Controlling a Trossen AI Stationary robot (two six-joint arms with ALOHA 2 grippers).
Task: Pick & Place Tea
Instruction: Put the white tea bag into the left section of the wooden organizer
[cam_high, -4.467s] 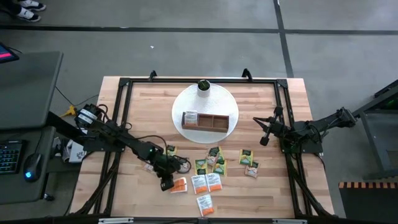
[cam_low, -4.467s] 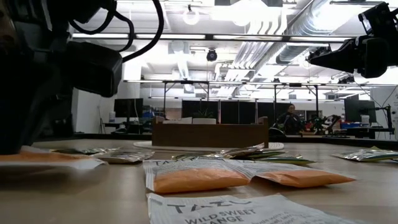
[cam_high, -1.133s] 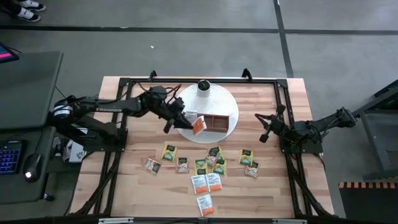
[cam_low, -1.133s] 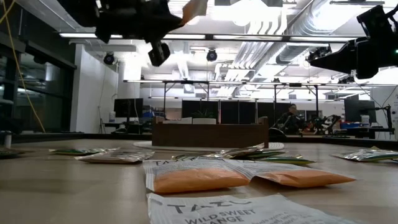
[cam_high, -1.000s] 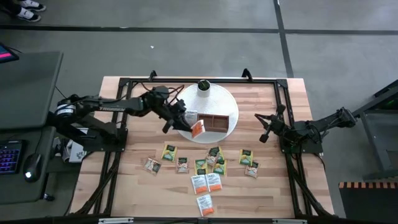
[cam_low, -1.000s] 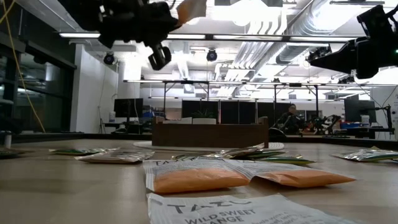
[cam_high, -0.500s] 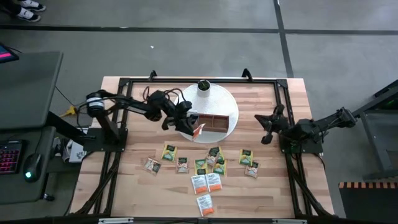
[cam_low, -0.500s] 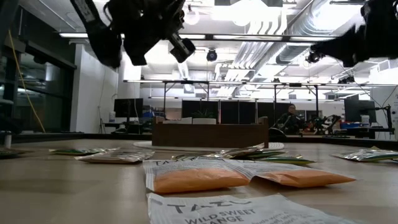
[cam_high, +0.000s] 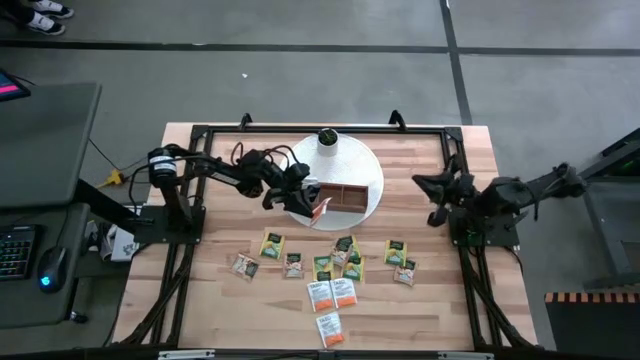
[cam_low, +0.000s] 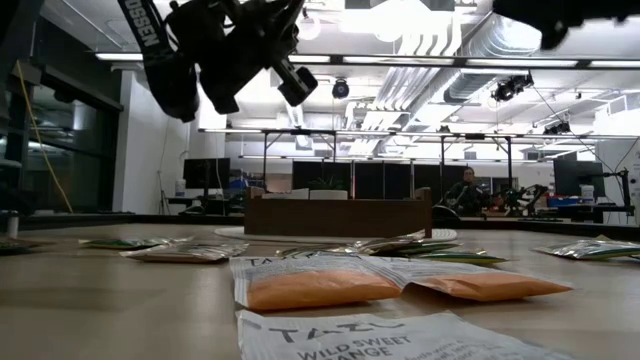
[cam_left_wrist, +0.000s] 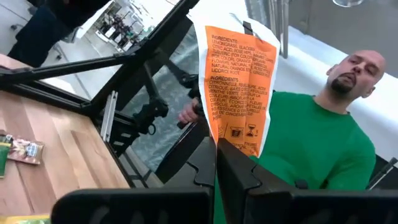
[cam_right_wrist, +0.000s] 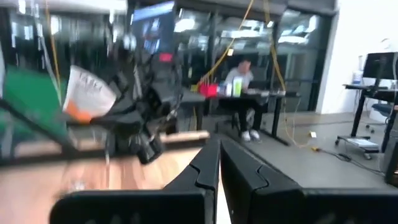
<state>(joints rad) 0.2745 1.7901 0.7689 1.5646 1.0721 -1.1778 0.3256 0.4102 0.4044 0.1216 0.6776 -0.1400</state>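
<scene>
While the orange sachet is pinched upright in the closed left gripper, it is held at frame centre over the wooden tray, seemingly for handover to the right gripper. At right of frame, the right gripper is kept shut, empty.

Pale butcher-block wooden table: smooth, matt. Orange rectangular paper tea sachet: printed, slightly glossy. Brown three-compartment wooden tray: matt.
</scene>
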